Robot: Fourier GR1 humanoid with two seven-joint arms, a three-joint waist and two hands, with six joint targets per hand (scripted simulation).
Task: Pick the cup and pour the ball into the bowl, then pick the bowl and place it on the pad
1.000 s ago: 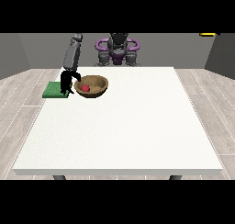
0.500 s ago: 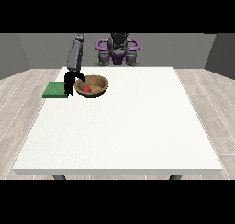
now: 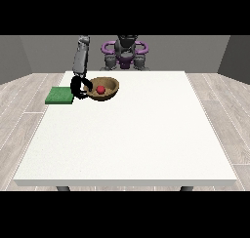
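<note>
A brown wooden bowl (image 3: 108,89) sits on the white table (image 3: 132,134) near its far left corner, with a red ball (image 3: 100,89) inside it. Left of the bowl a flat green pad (image 3: 59,95) lies at the table's left edge. The black hand at the view's left (image 3: 78,87) hangs between pad and bowl, its fingers curled over the bowl's left rim. I see no cup and no other hand.
The robot's torso (image 3: 124,54) with purple shoulder rings stands behind the table's far edge. The grey forearm (image 3: 81,56) comes down steeply onto the hand. Wooden floor surrounds the table.
The hand has moved right from over the pad's edge to the bowl and curled its fingers onto the rim. The bowl has shifted slightly to the right.
</note>
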